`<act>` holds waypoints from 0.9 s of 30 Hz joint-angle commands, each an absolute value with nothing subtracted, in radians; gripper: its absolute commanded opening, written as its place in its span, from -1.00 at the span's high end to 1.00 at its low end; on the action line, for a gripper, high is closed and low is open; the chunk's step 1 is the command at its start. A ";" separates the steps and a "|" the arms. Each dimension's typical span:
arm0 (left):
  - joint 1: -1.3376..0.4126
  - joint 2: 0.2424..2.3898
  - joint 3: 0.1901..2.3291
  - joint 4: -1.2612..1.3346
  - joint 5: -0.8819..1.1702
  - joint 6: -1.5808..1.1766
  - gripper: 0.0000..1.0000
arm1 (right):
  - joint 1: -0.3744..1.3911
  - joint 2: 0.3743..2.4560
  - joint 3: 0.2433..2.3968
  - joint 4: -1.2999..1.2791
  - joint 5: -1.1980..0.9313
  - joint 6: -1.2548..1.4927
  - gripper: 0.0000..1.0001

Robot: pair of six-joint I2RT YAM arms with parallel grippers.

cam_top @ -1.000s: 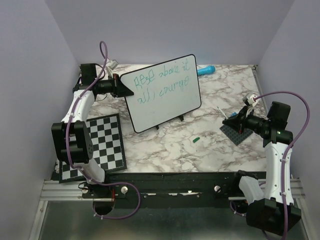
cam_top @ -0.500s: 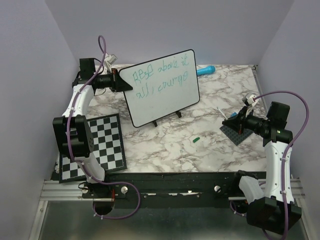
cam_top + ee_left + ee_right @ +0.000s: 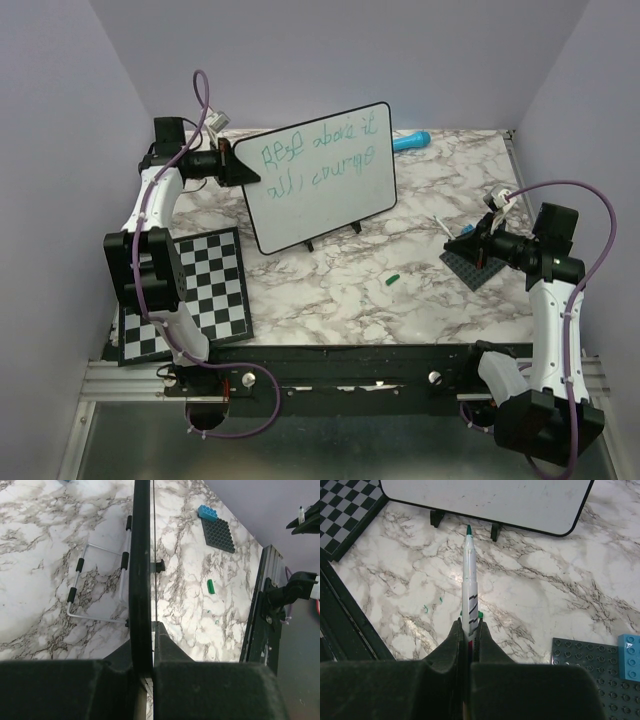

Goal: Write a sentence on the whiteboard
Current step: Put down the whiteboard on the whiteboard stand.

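The whiteboard (image 3: 330, 205) stands tilted at the back middle of the table, small black feet under it. The sentence (image 3: 318, 160) runs across it in two lines of green handwriting. My left gripper (image 3: 240, 166) is shut on the board's left edge. In the left wrist view the rim (image 3: 141, 570) shows edge-on between the fingers (image 3: 167, 647). My right gripper (image 3: 472, 238) hovers at the right, apart from the board, shut on a white marker (image 3: 468, 580). Its green tip points toward the board's lower edge (image 3: 485, 502).
A checkerboard (image 3: 200, 290) lies at the front left. A green marker cap (image 3: 392, 280) lies loose on the marble. Under the right gripper sits a dark grey baseplate (image 3: 478, 268) with a blue brick (image 3: 630, 655). A blue object (image 3: 411, 140) lies behind the board.
The left gripper has shifted the whiteboard a little leftward and toward the back. The right arm with the marker has stayed put.
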State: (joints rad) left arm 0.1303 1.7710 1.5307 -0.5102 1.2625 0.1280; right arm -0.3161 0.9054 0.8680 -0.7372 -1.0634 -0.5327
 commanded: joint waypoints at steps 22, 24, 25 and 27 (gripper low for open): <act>0.178 1.675 1.246 -0.307 1.154 0.276 0.17 | -0.322 0.919 0.862 -0.767 -1.098 -0.558 0.99; 0.181 1.667 1.246 -0.293 1.140 0.261 0.12 | -0.322 0.919 0.862 -0.765 -1.100 -0.558 0.99; 0.183 1.666 1.246 -0.290 1.135 0.250 0.11 | -0.322 0.917 0.862 -0.767 -1.100 -0.558 0.99; 0.187 1.661 1.241 -0.279 1.124 0.239 0.03 | -0.322 0.916 0.861 -0.767 -1.101 -0.558 0.99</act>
